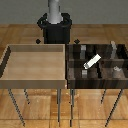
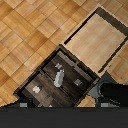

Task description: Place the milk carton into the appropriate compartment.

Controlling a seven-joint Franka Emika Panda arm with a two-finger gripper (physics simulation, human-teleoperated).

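The milk carton [image 1: 92, 61] is a pale white box with a tapered end. It lies tilted inside the dark compartment bin [image 1: 70, 70], leaning across a divider near the bin's middle. It also shows in the wrist view [image 2: 59, 77], far below the camera. My gripper [image 2: 64, 106] is high above the bin. Only two small grey fingertips [image 2: 22, 105] show at the edge of the dark hand, wide apart with nothing between them. In the exterior view only the arm's upright column [image 1: 54, 11] shows, and the gripper itself does not.
A light wooden tray [image 1: 10, 62] stands on the exterior view's left, beside the dark bin. Small grey shapes sit in other compartments [image 1: 116, 71], [image 1: 84, 71], [image 1: 114, 48]. The robot's black base [image 1: 55, 30] stands behind both. Both containers stand on thin legs over a wood floor.
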